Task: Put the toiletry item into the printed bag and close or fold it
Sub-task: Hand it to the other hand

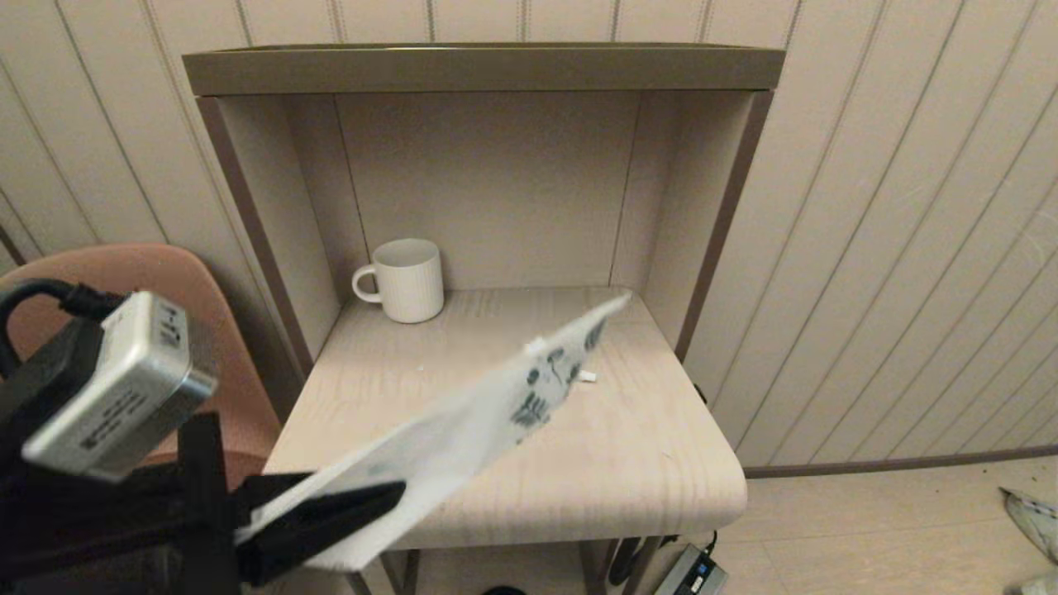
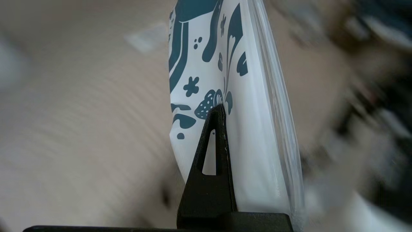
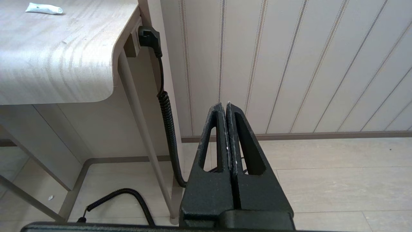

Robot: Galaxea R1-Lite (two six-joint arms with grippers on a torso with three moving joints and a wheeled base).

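Observation:
The printed bag [image 1: 463,426] is a thin white bag with dark teal leaf prints [image 2: 206,64] at its far end. It hangs slanted in the air above the table's front left, far end up. My left gripper [image 1: 388,496] [image 2: 223,109] is shut on its plain near end. The toiletry item [image 1: 587,377] [image 3: 44,8], a tiny white tube, lies on the table, showing at the bag's printed end in the head view. My right gripper [image 3: 226,104] is shut on nothing, low beside the table's right side, out of the head view.
A white ribbed mug [image 1: 407,279] stands at the back left of the wooden table [image 1: 645,471], inside the shelf alcove [image 1: 488,70]. A pink chair [image 1: 157,273] is to the left. A coiled black cable [image 3: 165,106] hangs from the table's right side.

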